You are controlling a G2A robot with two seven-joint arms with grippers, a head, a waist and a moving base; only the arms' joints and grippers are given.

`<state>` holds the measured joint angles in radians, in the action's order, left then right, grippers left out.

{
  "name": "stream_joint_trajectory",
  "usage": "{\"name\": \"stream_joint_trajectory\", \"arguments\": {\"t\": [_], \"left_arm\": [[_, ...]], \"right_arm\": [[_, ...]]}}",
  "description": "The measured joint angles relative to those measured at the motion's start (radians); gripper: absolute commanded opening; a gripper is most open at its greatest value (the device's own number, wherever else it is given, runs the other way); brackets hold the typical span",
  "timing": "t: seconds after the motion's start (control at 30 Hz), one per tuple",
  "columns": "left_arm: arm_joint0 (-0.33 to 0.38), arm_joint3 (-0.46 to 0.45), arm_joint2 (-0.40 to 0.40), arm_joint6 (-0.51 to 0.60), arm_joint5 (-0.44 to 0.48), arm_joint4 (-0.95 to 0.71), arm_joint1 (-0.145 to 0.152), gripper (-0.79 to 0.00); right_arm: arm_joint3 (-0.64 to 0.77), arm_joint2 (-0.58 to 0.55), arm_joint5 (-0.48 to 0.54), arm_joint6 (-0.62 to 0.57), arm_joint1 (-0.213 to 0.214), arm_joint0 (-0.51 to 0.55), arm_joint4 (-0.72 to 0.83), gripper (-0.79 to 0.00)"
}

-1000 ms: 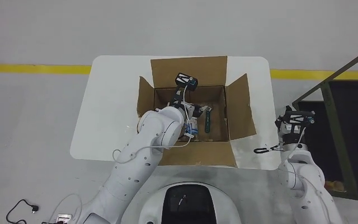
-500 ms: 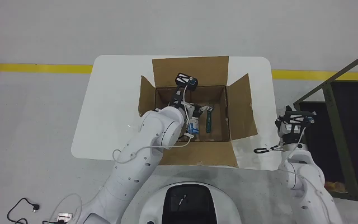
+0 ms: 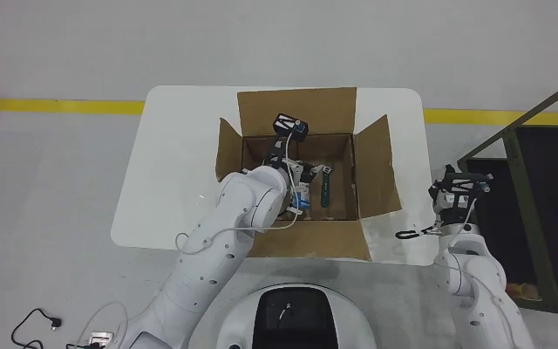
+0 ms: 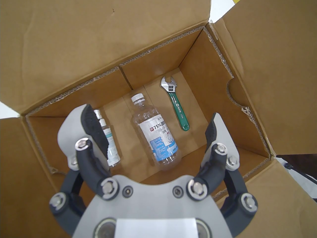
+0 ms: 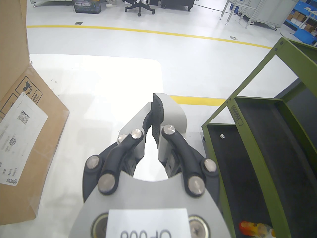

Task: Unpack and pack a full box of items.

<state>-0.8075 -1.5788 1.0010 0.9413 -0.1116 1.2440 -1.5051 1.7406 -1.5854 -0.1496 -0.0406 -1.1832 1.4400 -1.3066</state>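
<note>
Hardly moved in the last second: same pose over the box (image 3: 296, 109) in every top view, bar a hair's shift early on. Parked with the left gripper (image 4: 150, 121) above the open box, jaws wide apart and empty. Looking straight down past the pads at three items lying flat on the box floor:

- a clear bottle (image 4: 157, 134) in the middle, under the gap between the jaws
- a slim spray bottle (image 4: 110, 139) just beside it, partly hidden behind one finger (image 4: 91, 122)
- a green-handled wrench (image 4: 176, 105) on the bottle's other side, apart from it, head towards the far wall

Not touching any of them yet. Resting with the right gripper (image 5: 155, 115) outside the box, by the edge of the table (image 3: 183, 166), with a green cart (image 5: 260, 149) on its other side. Pads pressed together on nothing.

Judging from the stillness: probably a pause before a descent, so no progress to count. At the unpacking stage, with all three items inside. Next, most likely: lower onto the bottle, jaws across its width, then close. Worth watching for the round bottle rolling from under the pads, and for clipping a box wall or flap on the way down.
</note>
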Motion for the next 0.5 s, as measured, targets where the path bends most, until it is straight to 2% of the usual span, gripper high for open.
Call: {"name": "stream_joint_trajectory", "arguments": {"t": [0.1, 0.2, 0.5], "left_arm": [[-0.014, 0.026, -0.021, -0.003, -0.027, -0.005, -0.006, 0.000], [0.002, 0.078, -0.062, 0.012, -0.080, 0.012, -0.019, 0.000], [0.098, 0.291, -0.164, 0.086, -0.247, 0.015, -0.072, 0.000]], "right_arm": [[0.000, 0.000, 0.000, 0.000, 0.000, 0.000, 0.000, -0.785], [0.000, 0.000, 0.000, 0.000, 0.000, 0.000, 0.000, -0.785], [0.000, 0.000, 0.000, 0.000, 0.000, 0.000, 0.000, -0.785]]}}
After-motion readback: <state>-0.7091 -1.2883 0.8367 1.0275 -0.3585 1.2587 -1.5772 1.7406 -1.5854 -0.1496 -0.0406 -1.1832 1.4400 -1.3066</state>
